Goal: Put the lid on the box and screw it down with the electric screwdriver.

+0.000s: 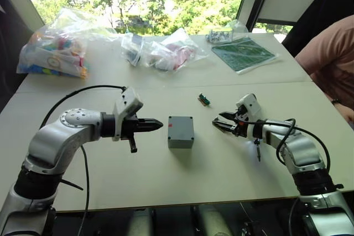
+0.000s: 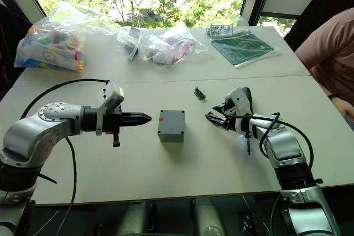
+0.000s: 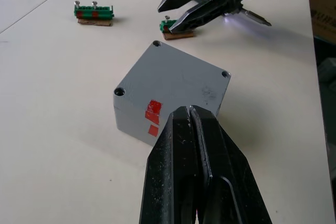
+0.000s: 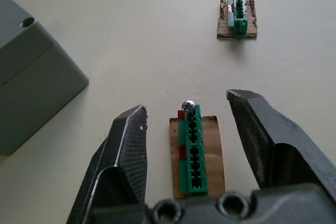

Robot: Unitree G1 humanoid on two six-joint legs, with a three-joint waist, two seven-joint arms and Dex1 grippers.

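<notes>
Grey box (image 1: 181, 131) at centre frame on the pale table (image 1: 166, 175), with the lid (image 3: 181, 77) already seated flush on top — screw holes visible at its corners and two small red marks, one on top of the lid at its edge and one on the side wall just below. Left gripper (image 1: 154, 125) just left of the box at mid-frame, pointing at it with fingers pressed together and holding nothing, tip close to the box wall but apart from it. Right gripper (image 1: 221, 122) right of centre, aimed back toward the box with jaws spread wide, straddling a small green connector strip on a brown card (image 4: 192, 153) without touching it; one screw standing at the strip's far end. A second green strip (image 4: 239, 11) lying farther off, toward the upper middle of the head views, carrying two screws. Electric screwdriver (image 1: 258, 151) lying on the table at right of frame, beside the right forearm, thin bit pointing toward the lower edge — free of either gripper. Along the upper part of the frame, a row of clear plastic bags (image 1: 55, 48) with coloured parts, and at upper right a green circuit board (image 1: 243, 53). A person's pink sleeve (image 1: 332, 64) at the right edge.
</notes>
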